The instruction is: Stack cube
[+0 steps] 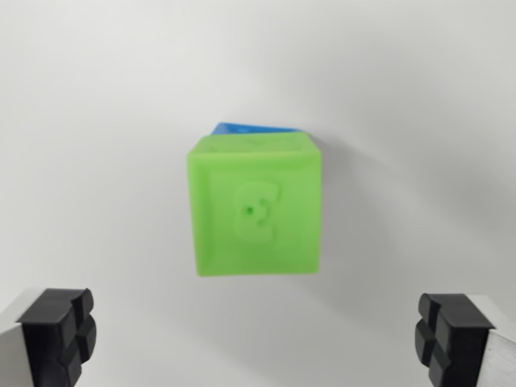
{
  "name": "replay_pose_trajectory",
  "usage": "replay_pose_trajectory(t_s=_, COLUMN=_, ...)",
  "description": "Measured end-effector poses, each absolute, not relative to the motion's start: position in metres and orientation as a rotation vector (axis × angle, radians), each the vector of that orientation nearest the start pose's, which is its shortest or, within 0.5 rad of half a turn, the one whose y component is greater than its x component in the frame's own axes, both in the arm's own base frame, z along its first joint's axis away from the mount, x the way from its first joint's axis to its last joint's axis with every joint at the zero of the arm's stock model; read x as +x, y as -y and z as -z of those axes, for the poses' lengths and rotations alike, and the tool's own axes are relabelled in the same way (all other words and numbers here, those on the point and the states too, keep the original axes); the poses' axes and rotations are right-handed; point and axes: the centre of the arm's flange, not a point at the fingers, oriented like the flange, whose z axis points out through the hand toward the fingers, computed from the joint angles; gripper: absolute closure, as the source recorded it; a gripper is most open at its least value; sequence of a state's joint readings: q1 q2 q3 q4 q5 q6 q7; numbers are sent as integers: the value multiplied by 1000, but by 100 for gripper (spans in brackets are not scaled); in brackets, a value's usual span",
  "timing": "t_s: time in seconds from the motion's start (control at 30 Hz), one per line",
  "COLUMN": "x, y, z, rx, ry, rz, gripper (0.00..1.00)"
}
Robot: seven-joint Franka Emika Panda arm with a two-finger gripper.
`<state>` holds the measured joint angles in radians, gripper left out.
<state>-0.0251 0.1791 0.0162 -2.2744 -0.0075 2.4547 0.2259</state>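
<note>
Two cubes stacked: green cube (255, 205) on blue cube (242, 127), end effector (256, 334) released; bump it and you topple them.

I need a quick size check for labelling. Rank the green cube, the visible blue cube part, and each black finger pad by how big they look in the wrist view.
1. green cube, clearly largest.
2. and 3. left finger pad and right finger pad: alike, cropped, near the camera, so unranked.
4. blue cube: only a sliver shows behind the green one.
</note>
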Motion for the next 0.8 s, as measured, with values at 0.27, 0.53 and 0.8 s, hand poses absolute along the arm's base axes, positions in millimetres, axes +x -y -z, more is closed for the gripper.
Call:
replay_pose_trajectory(t_s=0.27, x=534, y=5, z=-313, rx=-3123, ry=-360, rz=4, gripper=0)
replay_pose_trajectory(t_s=0.53, x=534, y=5, z=-344, rx=-3124, ry=-360, rz=4, gripper=0)
replay_pose_trajectory(t_s=0.8, x=534, y=5, z=-380, rx=-3124, ry=-359, rz=4, gripper=0)
